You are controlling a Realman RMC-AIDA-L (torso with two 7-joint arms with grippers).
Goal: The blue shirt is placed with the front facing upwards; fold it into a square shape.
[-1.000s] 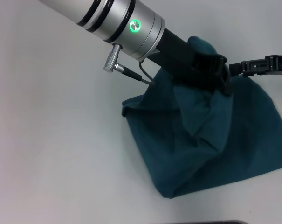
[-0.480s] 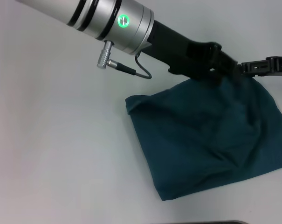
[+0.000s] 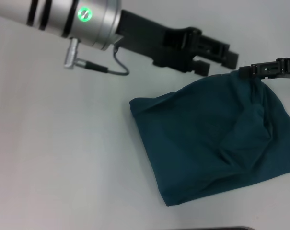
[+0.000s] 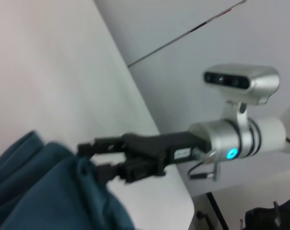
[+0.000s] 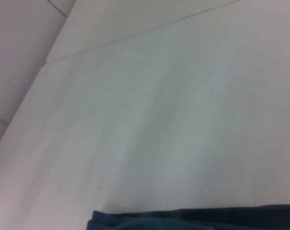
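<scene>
The left gripper hangs with fingers apart above the far edge of the blue shirt. The right gripper is open at the shirt's far right corner. The shirt lies bunched on the white table.

The left gripper has released the blue shirt and withdrawn.

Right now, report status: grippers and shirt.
Left gripper open, clear above the dark teal-blue cotton shirt. Right gripper at its far edge. Shirt folded, rumpled. Nothing in the way.
</scene>
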